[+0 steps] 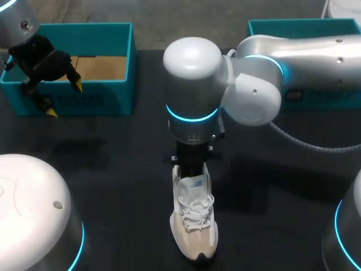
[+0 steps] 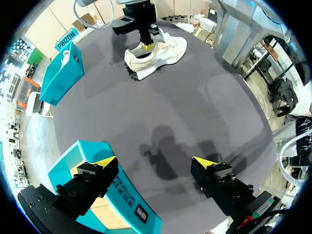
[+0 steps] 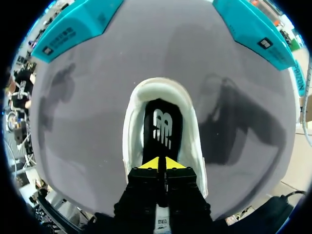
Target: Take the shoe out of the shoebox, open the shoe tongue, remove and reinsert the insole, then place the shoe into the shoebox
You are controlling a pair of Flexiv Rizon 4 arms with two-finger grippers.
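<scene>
1 shoe (image 1: 194, 220), 2 shoeboxes (image 1: 90, 100) (image 1: 299, 25); left gripper (image 2: 155, 162) jaws apart, right gripper (image 3: 159, 163) jaws together.

One shoe (image 1: 194, 220), two shoeboxes (image 1: 84, 62) (image 1: 307, 28), and two claws (image 2: 155, 163) (image 3: 161, 163).

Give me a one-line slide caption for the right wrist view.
Right gripper, yellow tips closed, at the black insole inside the white sneaker on the dark table, two teal shoeboxes ahead.
</scene>
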